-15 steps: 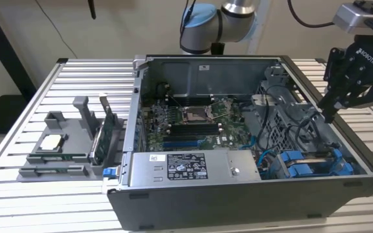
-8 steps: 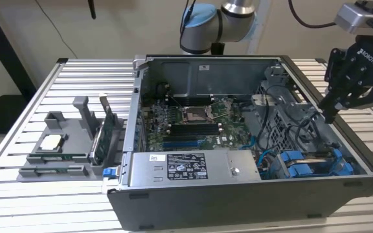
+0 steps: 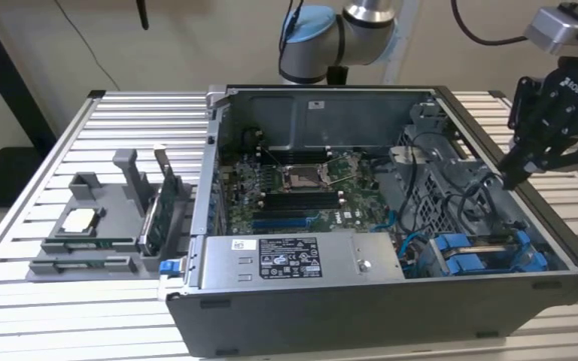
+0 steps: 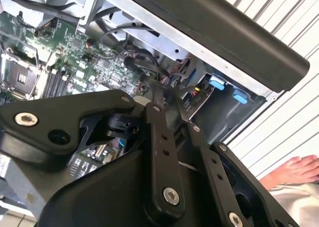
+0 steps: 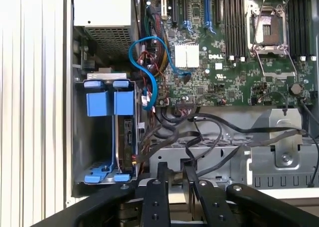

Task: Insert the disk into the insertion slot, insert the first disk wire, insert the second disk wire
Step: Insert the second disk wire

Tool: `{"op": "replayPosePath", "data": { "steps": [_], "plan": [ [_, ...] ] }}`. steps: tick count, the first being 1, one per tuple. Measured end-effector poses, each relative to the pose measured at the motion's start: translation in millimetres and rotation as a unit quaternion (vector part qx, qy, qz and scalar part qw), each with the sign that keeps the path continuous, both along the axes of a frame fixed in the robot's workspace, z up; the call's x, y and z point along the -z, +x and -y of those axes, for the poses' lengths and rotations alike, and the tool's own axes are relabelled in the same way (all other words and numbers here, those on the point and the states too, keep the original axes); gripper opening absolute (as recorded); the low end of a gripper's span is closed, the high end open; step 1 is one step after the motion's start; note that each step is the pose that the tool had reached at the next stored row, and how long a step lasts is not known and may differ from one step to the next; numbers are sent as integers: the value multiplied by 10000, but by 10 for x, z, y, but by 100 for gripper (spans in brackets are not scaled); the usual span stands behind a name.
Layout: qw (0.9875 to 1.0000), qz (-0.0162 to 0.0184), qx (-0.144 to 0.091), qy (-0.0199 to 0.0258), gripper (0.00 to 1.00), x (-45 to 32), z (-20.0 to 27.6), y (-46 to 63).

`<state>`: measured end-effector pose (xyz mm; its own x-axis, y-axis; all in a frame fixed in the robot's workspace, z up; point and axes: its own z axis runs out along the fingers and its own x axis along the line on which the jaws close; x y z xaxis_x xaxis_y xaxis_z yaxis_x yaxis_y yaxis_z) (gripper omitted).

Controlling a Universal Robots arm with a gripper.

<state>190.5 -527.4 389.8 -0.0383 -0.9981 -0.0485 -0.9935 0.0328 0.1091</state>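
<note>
- dark grey sheet metal forms the open computer case (image 3: 369,323), which lies on its side on a table (image 3: 58,316) of ribbed aluminium slats.
- your gripper (image 3: 517,178) is matt black, built of flat bolted link bars. it hangs over the case wall on the exterior view's right.
- in the first wrist view its fingers (image 5: 162,174) are drawn close together with only a thin gap between them. you cannot tell whether a cable is pinched there.
- the disk (image 5: 124,132) sits edge-on inside the insertion slot (image 5: 79,137), a boxy grey metal cage. its bright blue plastic carrier shows at both ends of the cage.
- a second blue carrier (image 5: 97,102) sits just beside the disk in the same cage.
- glossy black cables (image 5: 209,132) loop and cross over the bare metal plate next to the cage, right in front of your gripper's tips.
- a thin blue cable (image 5: 149,82) curls from near the cage over the edge of the green motherboard (image 5: 224,62).
- the silver power-supply box (image 3: 299,256) has a perforated end and white stickers, and it stands just beside the cage.
- a grey plastic holder (image 3: 108,210) sits on the slats at the exterior view's left, well apart from your gripper. a green circuit card (image 3: 156,214) stands upright in it.
</note>
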Motion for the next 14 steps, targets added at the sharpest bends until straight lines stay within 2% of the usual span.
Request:
{"op": "replayPosePath", "data": {
  "steps": [9,12,13,14],
  "plan": [
    [10000,1,0,-11,27,48,0,25],
    [10000,0,0,-17,25,54,3,30],
    [10000,0,0,-19,18,55,3,31],
    [10000,0,0,-21,18,56,4,32]
  ]
}}
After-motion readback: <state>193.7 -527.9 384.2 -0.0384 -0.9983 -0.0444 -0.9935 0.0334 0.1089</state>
